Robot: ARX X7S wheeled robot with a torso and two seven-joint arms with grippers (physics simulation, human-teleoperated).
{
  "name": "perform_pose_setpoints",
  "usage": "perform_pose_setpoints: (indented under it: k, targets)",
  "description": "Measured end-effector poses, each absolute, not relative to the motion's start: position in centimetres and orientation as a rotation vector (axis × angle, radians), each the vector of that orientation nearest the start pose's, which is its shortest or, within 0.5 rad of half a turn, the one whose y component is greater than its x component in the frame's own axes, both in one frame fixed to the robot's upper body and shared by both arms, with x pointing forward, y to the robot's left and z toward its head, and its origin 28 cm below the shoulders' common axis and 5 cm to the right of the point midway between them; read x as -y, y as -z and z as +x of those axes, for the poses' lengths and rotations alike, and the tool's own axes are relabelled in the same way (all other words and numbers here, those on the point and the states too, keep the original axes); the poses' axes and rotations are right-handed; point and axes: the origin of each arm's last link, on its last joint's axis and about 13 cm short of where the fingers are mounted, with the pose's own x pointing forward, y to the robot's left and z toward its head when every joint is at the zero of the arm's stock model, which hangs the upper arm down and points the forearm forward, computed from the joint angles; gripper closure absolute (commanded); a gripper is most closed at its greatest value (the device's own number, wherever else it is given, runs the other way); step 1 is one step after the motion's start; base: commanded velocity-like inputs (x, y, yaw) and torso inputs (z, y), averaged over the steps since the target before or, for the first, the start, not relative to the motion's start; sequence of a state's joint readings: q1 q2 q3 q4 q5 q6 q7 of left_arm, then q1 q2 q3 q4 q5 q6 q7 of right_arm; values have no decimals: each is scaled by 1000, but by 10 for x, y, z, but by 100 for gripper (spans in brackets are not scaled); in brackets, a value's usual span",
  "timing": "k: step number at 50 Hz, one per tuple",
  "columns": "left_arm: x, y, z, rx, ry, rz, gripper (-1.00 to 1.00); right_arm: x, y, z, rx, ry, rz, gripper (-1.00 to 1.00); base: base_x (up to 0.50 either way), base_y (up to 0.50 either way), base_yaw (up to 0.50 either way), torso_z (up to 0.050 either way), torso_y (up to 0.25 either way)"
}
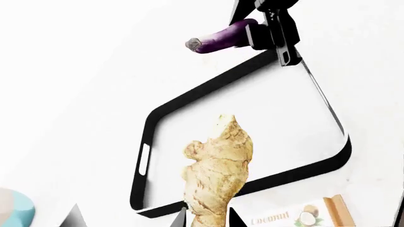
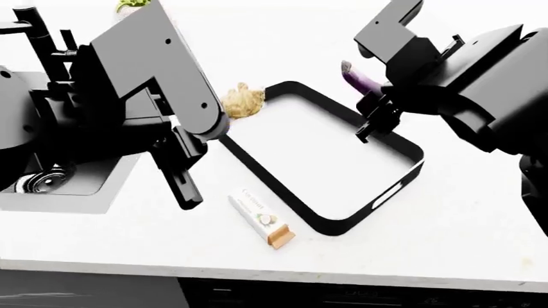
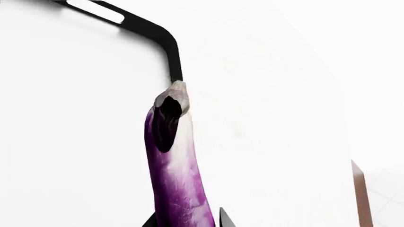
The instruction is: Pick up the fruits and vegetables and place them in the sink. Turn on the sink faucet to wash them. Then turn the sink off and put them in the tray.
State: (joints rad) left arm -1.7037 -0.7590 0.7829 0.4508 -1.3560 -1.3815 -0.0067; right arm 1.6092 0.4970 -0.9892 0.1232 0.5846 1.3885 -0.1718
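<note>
The knobbly tan ginger (image 1: 218,170) is clamped in my left gripper (image 1: 207,216), hanging over the tray (image 1: 142,189) near one of its slot handles. In the head view the ginger (image 2: 242,101) sits above the tray's far left corner (image 2: 256,163). My right gripper (image 3: 189,220) is shut on the purple eggplant (image 3: 173,175), stem end outward, above the tray's rim (image 3: 173,52). From the head the eggplant (image 2: 360,78) hovers over the tray's far right edge. The grey metal sink (image 2: 81,186) lies at the left, mostly behind my left arm. The black faucet (image 2: 33,32) stands behind the sink.
A white coconut snack packet (image 2: 261,219) lies on the counter just in front of the tray's left side. A white-and-blue pot (image 1: 14,208) shows at the edge of the left wrist view. The counter's front edge runs along the bottom of the head view.
</note>
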Motion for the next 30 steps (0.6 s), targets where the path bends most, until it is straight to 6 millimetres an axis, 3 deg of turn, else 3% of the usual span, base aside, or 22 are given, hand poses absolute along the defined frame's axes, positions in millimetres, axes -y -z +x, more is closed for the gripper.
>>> perform_pose_setpoints:
  k: [11, 30]
  targets:
    - [-237, -364, 232, -172, 742, 747, 100, 137, -333, 338, -473, -245, -763, 100, 327, -150, 0, 0, 1]
    - [-231, -367, 234, -170, 760, 754, 100, 137, -334, 339, -483, -247, -769, 100, 63, -53, 0, 0, 1]
